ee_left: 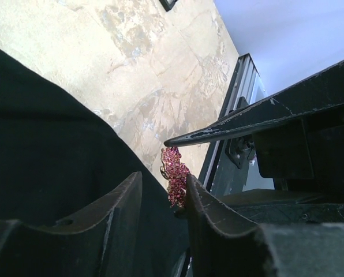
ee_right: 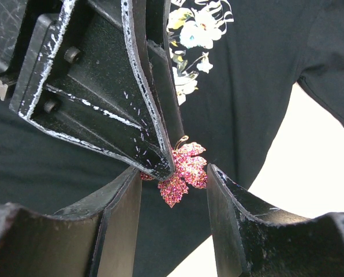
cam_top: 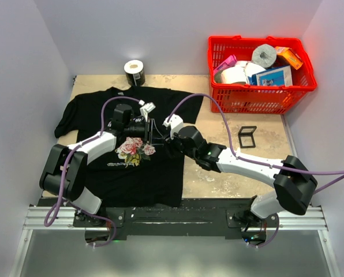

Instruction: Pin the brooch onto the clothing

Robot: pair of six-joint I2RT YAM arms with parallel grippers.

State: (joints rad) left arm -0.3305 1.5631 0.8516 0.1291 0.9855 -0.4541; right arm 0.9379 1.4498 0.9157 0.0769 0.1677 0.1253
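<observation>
The black T-shirt (cam_top: 97, 112) lies flat on the table, its printed roses (cam_top: 134, 149) at mid chest. Both grippers meet over its right side. The brooch (ee_right: 186, 170), a glittering pinkish-red leaf-like pin, is held between my right gripper's fingers. In the left wrist view the brooch (ee_left: 175, 173) sits against the right finger, with black fabric between the jaws of my left gripper (ee_left: 163, 179). My right gripper (ee_right: 173, 169) is closed on the brooch, one finger on either side. The brooch is too small to see in the top view.
A red basket (cam_top: 261, 75) full of packages stands at the back right. A black-and-white roll (cam_top: 134, 72) stands behind the shirt. A small black frame (cam_top: 247, 137) lies behind the right arm. White walls close in on the tan tabletop (cam_top: 218, 173).
</observation>
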